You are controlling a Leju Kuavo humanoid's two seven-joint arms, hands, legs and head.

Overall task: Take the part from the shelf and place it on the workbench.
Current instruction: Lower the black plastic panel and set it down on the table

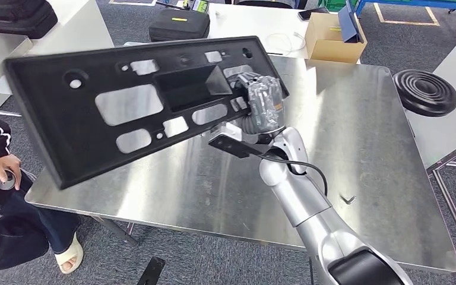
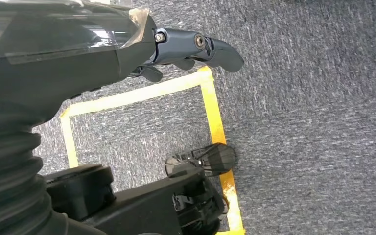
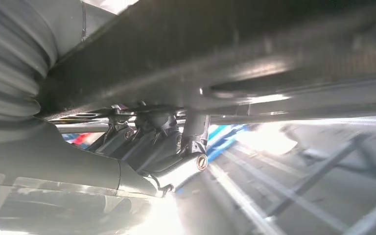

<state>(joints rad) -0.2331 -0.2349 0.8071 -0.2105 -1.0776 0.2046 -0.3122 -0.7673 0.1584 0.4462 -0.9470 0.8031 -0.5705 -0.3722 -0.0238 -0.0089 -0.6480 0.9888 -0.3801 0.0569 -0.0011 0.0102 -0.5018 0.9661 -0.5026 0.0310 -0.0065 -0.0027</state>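
Observation:
A long black plastic panel (image 1: 83, 113) with several cut-outs hangs tilted above the steel workbench (image 1: 356, 148), its left end reaching past the bench's left edge. My right hand (image 1: 262, 104) grips the panel at its right end, with the silver arm rising from the lower right. In the right wrist view the hand's dark fingers (image 3: 152, 147) curl against the underside of the panel (image 3: 254, 54). My left hand (image 2: 191, 46) hangs over the grey carpet with its fingers apart and nothing in them.
A person sits at the bench's left edge, one hand (image 1: 6, 169) near the panel's lower corner. A black ribbed disc (image 1: 426, 90) lies on a table at the right. A cardboard box (image 1: 332, 38) and a black case (image 1: 179, 24) stand behind the bench.

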